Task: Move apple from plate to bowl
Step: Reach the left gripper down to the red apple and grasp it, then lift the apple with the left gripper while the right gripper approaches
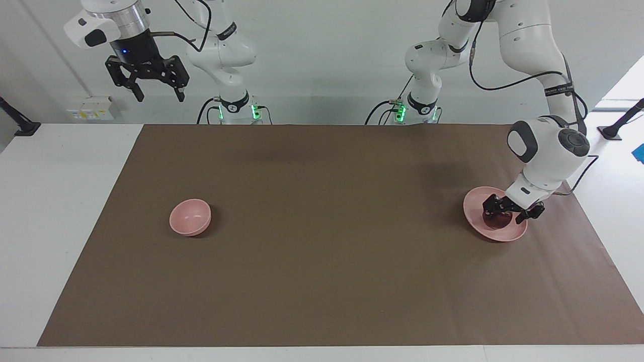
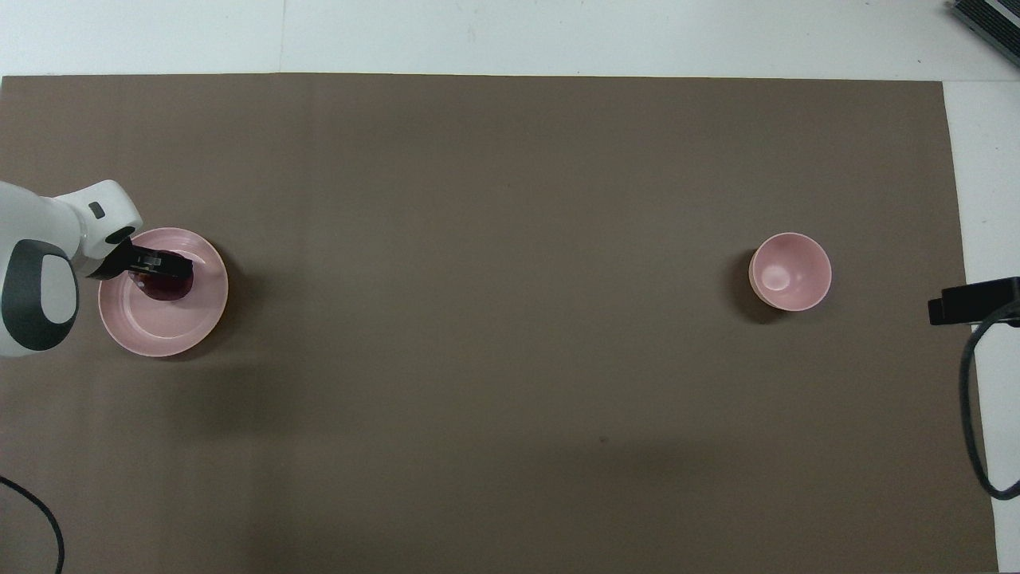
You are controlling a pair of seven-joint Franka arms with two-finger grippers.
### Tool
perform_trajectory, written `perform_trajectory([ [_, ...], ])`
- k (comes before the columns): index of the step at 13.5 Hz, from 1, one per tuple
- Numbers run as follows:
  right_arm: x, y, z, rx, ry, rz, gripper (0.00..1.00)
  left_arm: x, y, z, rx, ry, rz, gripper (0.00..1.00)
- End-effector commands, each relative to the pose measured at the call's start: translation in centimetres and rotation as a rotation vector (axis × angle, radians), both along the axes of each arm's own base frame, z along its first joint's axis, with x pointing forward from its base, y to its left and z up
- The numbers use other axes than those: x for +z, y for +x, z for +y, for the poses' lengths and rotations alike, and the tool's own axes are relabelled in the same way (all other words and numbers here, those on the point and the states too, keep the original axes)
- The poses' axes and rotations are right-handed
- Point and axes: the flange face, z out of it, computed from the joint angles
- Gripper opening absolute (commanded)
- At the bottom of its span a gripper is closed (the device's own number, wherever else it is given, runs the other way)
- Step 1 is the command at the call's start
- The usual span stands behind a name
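2 high views, one straight down, one facing the robot.

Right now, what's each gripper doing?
Left gripper: down at the apple on the plate; grip cannot be told.
Right gripper: open, raised, waiting.

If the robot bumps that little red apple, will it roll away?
Probably only a little. The apple is round, so it could roll, but it sits in the plate, whose raised rim should likely catch it. It looks smooth, so it might slip between the fingers of the left gripper down around it.
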Motion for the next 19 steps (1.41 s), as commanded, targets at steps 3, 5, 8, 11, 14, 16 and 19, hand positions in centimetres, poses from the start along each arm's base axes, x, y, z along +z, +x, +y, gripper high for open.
perform_trajectory([
  [3,-0.1,-0.5,-0.2,-0.015,0.013,0.003,1.0,-0.8,0.1,0.3,-0.006,0.013,-0.034,0.3],
  [5,0.0,-0.5,-0.2,-0.014,0.013,0.001,1.0,-0.3,0.2,0.4,-0.001,0.013,-0.024,0.0],
  [8,-0.1,-0.5,-0.3,-0.017,0.013,0.002,1.0,2.5,1.2,0.0,-0.006,0.012,0.013,0.0],
  [11,0.1,-0.4,-0.3,-0.014,0.013,-0.007,1.0,5.7,2.2,-0.9,0.03,0.009,0.053,0.0],
  [14,0.0,-0.5,-0.1,-0.006,0.014,-0.001,1.0,10.2,2.8,-1.5,0.089,0.01,0.088,0.0],
  [16,-0.1,-0.4,0.1,0.008,0.017,0.002,1.0,13.3,2.9,-2.2,0.134,0.011,0.123,0.0],
  [19,-0.8,-0.5,1.1,0.015,0.093,0.017,1.0,17.8,2.0,-4.4,0.226,0.01,0.172,0.0],
])
